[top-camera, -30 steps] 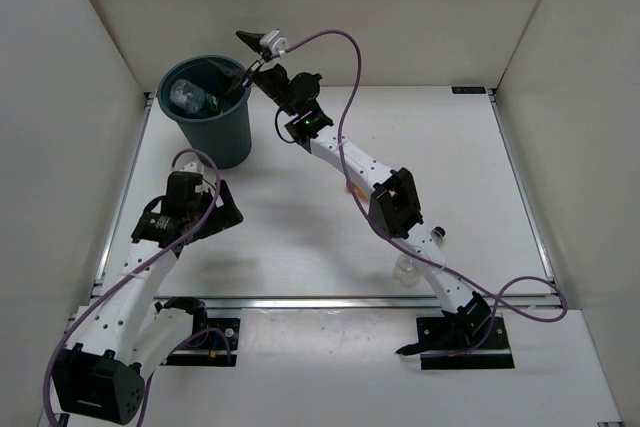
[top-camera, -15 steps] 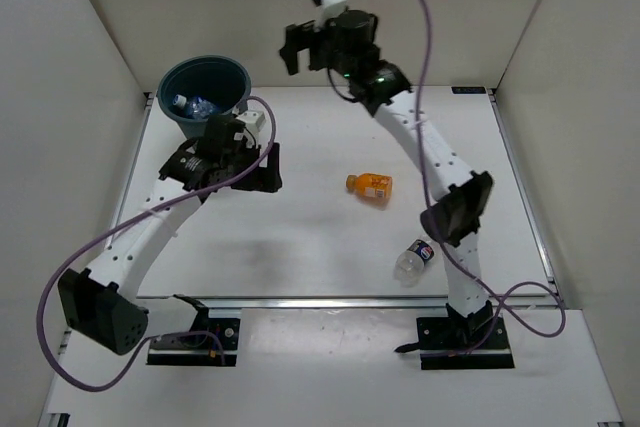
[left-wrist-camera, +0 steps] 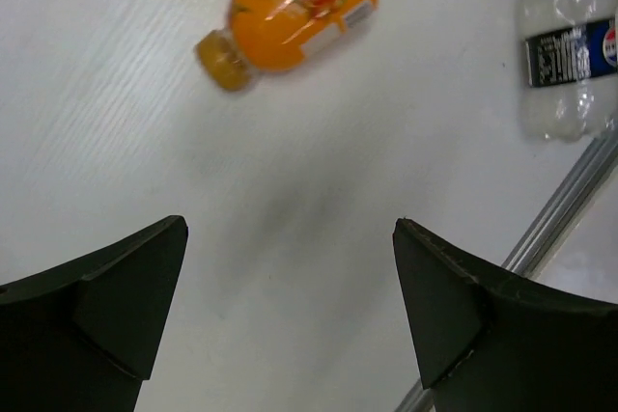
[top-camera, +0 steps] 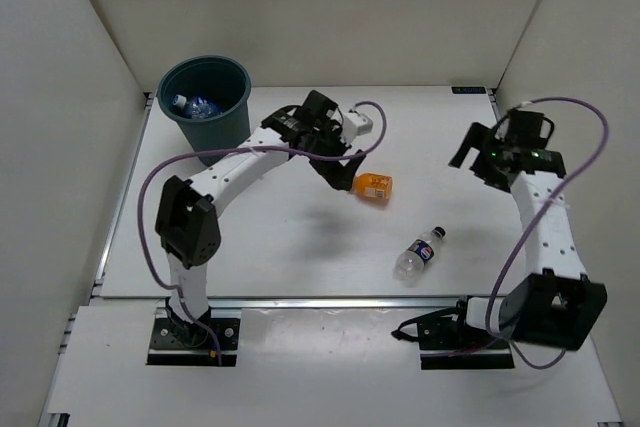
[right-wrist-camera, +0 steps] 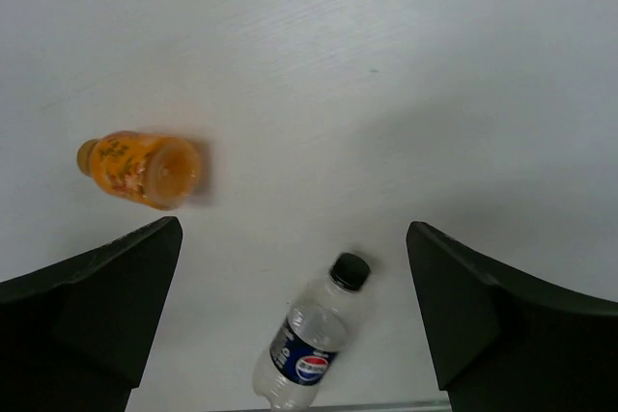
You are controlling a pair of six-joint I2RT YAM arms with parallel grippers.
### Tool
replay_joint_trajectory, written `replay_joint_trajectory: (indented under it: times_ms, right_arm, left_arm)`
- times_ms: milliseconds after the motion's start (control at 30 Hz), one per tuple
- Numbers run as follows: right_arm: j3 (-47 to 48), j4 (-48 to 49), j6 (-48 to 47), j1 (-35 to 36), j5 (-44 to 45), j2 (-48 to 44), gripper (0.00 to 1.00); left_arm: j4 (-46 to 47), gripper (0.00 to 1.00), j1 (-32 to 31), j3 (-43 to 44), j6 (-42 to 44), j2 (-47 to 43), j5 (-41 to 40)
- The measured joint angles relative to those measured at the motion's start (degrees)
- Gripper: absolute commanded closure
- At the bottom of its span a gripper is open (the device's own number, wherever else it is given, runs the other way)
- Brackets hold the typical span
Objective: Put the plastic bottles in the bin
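Progress: partly done. The bin [top-camera: 205,107] stands in the far-left corner of the tabletop [top-camera: 250,247], w/ at least one clear blue-label bottle [top-camera: 192,104] inside. Can't tell from above whether more lie under it.

Two left to do, both lying on their sides on the tabletop:
- orange bottle [top-camera: 373,186]: approx mid tabletop, a bit twd the right edge, cap twd the left edge.
- dark-cap bottle [top-camera: 418,253]: close to the near edge, right of centre, cap pointing twd the far-right corner.

The two are apart, not touching.

Left arm: base at the near-left corner, elbow up over the left side, forearm reaching across twd the middle, wrist bent down. The left tool [left-wrist-camera: 290,229] is released, jaws spread wide w/ nothing between them, and hangs just beside the orange bottle on its cap side. In the wrist view the bottle lies ahead of the fingers, not yet between them, no contact. Prob. next pick, judging by the pose.

Right arm: base at the near-right corner, rising along the right edge, wrist turned in twd the centre. The right tool [right-wrist-camera: 292,227] is also released and empty, held high, well apart from both bottles.
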Motion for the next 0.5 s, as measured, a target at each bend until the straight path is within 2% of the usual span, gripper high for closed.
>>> replay_joint_trajectory:
  times_ms: [100, 267, 367, 500]
  right_arm:
    - [-2.3, -3.1, -0.5, -7.1, -1.0, -6.6, 0.01]
    - [-2.8, -4.6, -3.6, -9.1, -2.4, -11.2, 0.01]
    - [-5.0, -5.1, -4.8, -10.1, -4.3, -11.7, 0.01]
    - [-6.7, -6.8, -6.2, -10.9, -5.1, -10.9, 0.01]
  left_arm:
    - [-0.9, 0.01, -1.2, 4.0, 7.0, 6.4, 5.9]
    - [-0.6, 0.02, -1.2, 17.4, 13.2, 18.7, 15.5]
    - [-1.2, 0.02, -1.4, 25.9, 16.2, 25.3, 16.9]
    - [-3.0, 0.01, -2.5, 32.8, 19.0, 31.7, 17.2]
